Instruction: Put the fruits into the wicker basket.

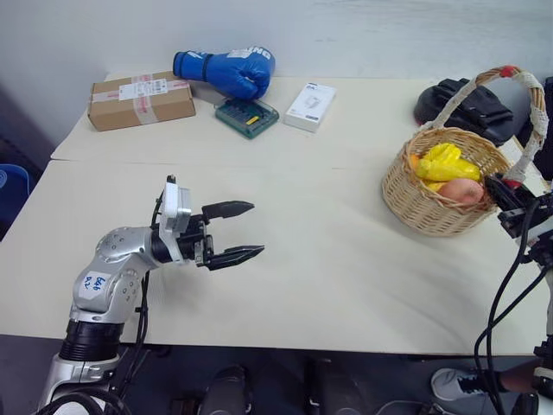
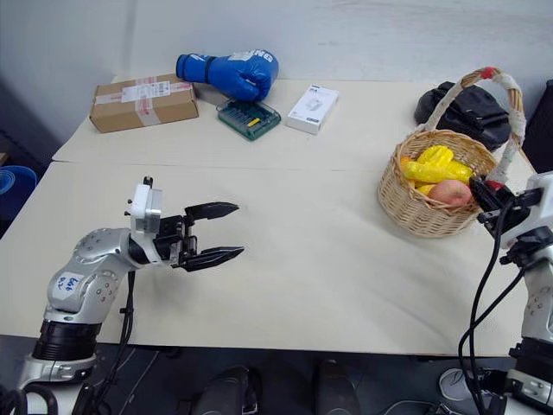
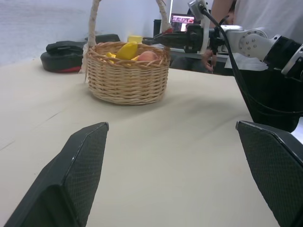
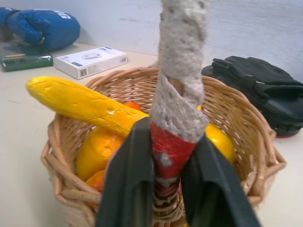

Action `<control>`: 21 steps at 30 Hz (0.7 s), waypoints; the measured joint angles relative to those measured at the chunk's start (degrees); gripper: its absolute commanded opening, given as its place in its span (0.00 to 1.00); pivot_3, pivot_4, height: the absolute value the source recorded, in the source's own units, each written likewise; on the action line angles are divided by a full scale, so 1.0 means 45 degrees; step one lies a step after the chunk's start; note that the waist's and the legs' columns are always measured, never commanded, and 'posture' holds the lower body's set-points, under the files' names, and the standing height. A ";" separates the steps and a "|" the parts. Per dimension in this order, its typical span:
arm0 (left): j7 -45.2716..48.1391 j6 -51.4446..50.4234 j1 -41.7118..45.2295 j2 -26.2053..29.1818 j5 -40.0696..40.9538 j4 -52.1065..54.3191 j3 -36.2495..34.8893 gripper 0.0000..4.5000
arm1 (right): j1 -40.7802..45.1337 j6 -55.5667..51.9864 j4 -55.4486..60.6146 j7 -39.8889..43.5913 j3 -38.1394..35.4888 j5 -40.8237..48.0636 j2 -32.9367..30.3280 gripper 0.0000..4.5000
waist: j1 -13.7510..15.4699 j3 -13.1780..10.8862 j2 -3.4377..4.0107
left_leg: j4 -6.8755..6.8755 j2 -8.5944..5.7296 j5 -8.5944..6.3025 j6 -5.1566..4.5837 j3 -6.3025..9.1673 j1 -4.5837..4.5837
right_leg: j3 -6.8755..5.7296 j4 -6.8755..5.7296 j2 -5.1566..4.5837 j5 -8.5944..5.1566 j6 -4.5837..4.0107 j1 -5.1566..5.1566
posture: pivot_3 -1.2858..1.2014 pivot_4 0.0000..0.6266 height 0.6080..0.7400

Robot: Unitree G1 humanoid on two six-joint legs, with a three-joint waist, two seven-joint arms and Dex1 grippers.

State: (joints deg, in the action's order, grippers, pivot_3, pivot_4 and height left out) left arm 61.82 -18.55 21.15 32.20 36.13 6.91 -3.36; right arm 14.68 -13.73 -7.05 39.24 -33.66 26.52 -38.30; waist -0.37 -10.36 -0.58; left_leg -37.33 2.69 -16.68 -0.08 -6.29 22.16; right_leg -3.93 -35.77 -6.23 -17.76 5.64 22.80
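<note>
The wicker basket (image 1: 415, 206) stands at the table's right side, its tall handle (image 1: 529, 86) arching over it. Inside lie the fruits: a pink-red peach (image 1: 463, 191), a long bright yellow fruit (image 4: 80, 104) across the top, and orange-yellow ones beneath. My right gripper (image 2: 486, 195) is at the basket's near rim. Its black fingers (image 4: 135, 179) stand slightly apart on either side of the handle's red-wrapped foot (image 4: 168, 151). My left gripper (image 1: 257, 229) hovers open and empty over the table's left half, pointing toward the basket.
Along the back edge are a cardboard box (image 1: 141, 99), a blue boxing glove (image 1: 226, 71), a green bit case (image 1: 247, 117), a white box (image 1: 311, 105) and black pads (image 1: 471, 108). A person (image 3: 265, 14) stands beyond the basket.
</note>
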 measured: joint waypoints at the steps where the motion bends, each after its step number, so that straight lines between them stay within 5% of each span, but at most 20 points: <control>1: 0.0042 0.0000 -0.0001 0.0000 -0.0007 -0.0068 0.0000 1.00 | -0.0156 0.0051 0.0000 0.0001 0.0000 -0.0005 0.0000 0.50 | 0.0019 0.0000 -0.0001 | -0.0001 0.0000 0.0000 0.0000 0.0001 0.0001 | 0.0000 0.0000 0.0000 0.0000 0.0000 0.0000 | 0.52 0.24 1.00; 7: 0.0624 0.0262 -0.0090 0.0627 -0.0211 -0.0402 -0.0158 1.00 | -0.1835 0.0708 0.0657 0.0538 -0.0571 0.0169 -0.0098 0.97 | 0.0078 0.0000 0.0000 | 0.0006 -0.0001 -0.0003 -0.0005 0.0004 0.0005 | -0.0001 0.0011 -0.0001 0.0000 0.0002 0.0000 | 0.52 0.24 1.00; 13: 0.1033 0.1406 -0.1542 0.1683 -0.1035 -0.0846 -0.0939 1.00 | -0.4981 0.1506 0.2663 0.2654 -0.1167 0.0414 -0.0949 0.99 | -0.0018 0.0002 0.0007 | 0.0047 0.0028 -0.0035 -0.0027 -0.0006 -0.0031 | 0.0012 0.0045 0.0025 0.0001 0.0002 -0.0022 | 0.52 0.24 1.00; 16: 0.1602 0.2861 -0.3211 0.2464 -0.2178 -0.1226 -0.1013 1.00 | -0.6124 0.2029 0.3276 0.3972 0.0048 0.0151 -0.0978 0.99 | -0.0211 0.0001 0.0006 | 0.0050 0.0028 -0.0053 -0.0046 -0.0011 -0.0039 | 0.0017 0.0040 0.0016 0.0000 0.0001 -0.0020 | 0.52 0.24 1.00; 21: 0.0883 0.4288 -0.4272 0.2204 -0.3085 -0.1158 -0.1266 1.00 | -0.4944 0.3971 0.3075 0.5272 0.2853 -0.0952 -0.0814 0.99 | -0.0273 -0.0002 0.0005 | 0.0035 0.0021 -0.0051 -0.0069 -0.0001 -0.0043 | 0.0014 0.0041 -0.0080 0.0018 -0.0008 -0.0032 | 0.52 0.24 1.00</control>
State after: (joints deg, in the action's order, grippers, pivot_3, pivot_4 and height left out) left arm 65.79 0.75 1.93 42.12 22.24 1.70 -9.06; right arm -7.57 4.14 6.79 62.96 -20.83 22.24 -41.96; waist -1.60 -10.37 -0.55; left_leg -37.17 2.79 -16.91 -0.40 -6.30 21.97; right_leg -3.87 -35.59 -6.60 -17.68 5.60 22.66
